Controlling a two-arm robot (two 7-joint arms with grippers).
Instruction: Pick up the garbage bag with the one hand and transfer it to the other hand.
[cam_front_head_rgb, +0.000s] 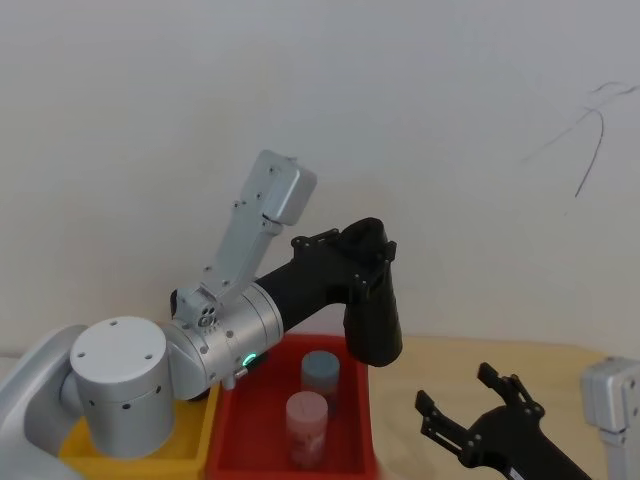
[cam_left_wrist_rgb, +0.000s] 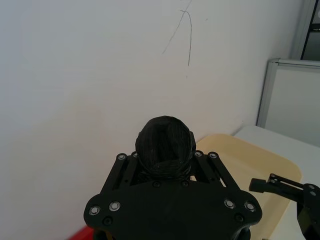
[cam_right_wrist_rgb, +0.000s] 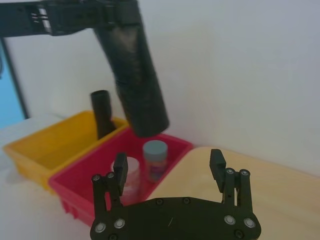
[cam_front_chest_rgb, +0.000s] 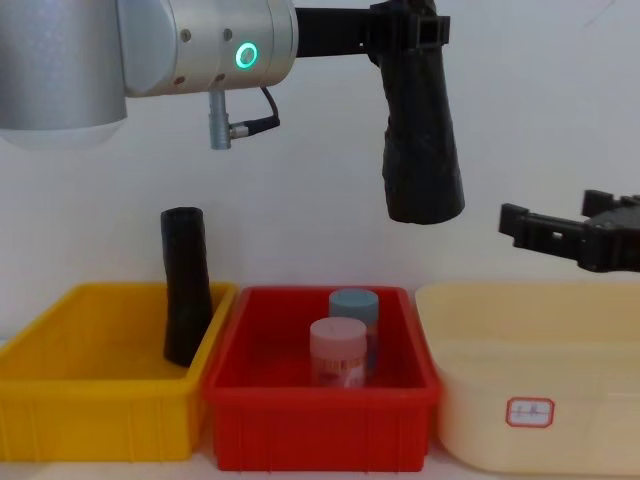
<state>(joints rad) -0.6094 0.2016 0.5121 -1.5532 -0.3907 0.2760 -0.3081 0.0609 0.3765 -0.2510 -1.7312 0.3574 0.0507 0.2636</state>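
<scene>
Hanging in the air, the garbage bag (cam_front_chest_rgb: 422, 140) is held by its upper end, with its rounded lower end pointing down over the right side of the red bin (cam_front_chest_rgb: 320, 425). It is kept nearly upright and tilted slightly, and its lower end is carried well above everything in the bin. The left gripper (cam_front_chest_rgb: 408, 35) is reached in from the left at the end of a raised arm, and its fingers are closed firmly around the top of the roll. In the left wrist view the dark, crumpled end of the roll is seen wedged between them.

The right gripper (cam_front_chest_rgb: 552, 210) is placed to the right of the bag, at about the height of its lower end and apart from it, above the cream bin (cam_front_chest_rgb: 560, 445). Its fingers are spread wide, and nothing is held between them.

Below the bag, two jars are stood together in the red bin: one with a blue-grey lid (cam_front_chest_rgb: 354, 303) at the back and a pink one (cam_front_chest_rgb: 338, 352) just in front of it. A yellow bin (cam_front_chest_rgb: 90, 425) is set against the left side of the red bin, and the cream bin against its right side. Inside the yellow bin a slim black tube (cam_front_chest_rgb: 185, 285) is propped on end against the wall next to the red bin.
</scene>
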